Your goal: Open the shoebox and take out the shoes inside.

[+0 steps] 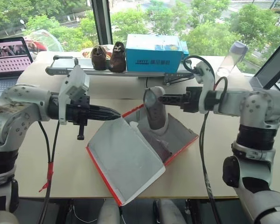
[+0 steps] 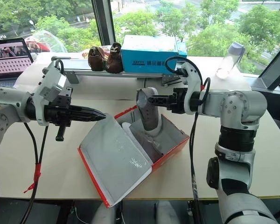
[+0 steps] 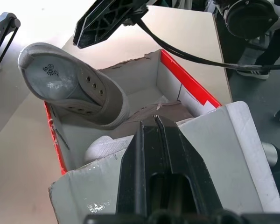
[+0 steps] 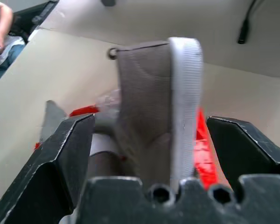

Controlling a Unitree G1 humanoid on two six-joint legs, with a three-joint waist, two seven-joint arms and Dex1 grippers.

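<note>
Shoe point(image 1: 155, 109) upright in shoebox point(image 1: 179, 135), lid point(image 1: 123, 161) open

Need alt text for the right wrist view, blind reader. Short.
A grey sneaker stands heel-up between the right gripper's open black fingers, which do not touch it. Behind it is the red shoebox on a pale table.

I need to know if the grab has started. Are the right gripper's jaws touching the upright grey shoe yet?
Apart. In the right wrist view the right gripper has its jaws wide open, with a clear gap on each side of the shoe.
</note>
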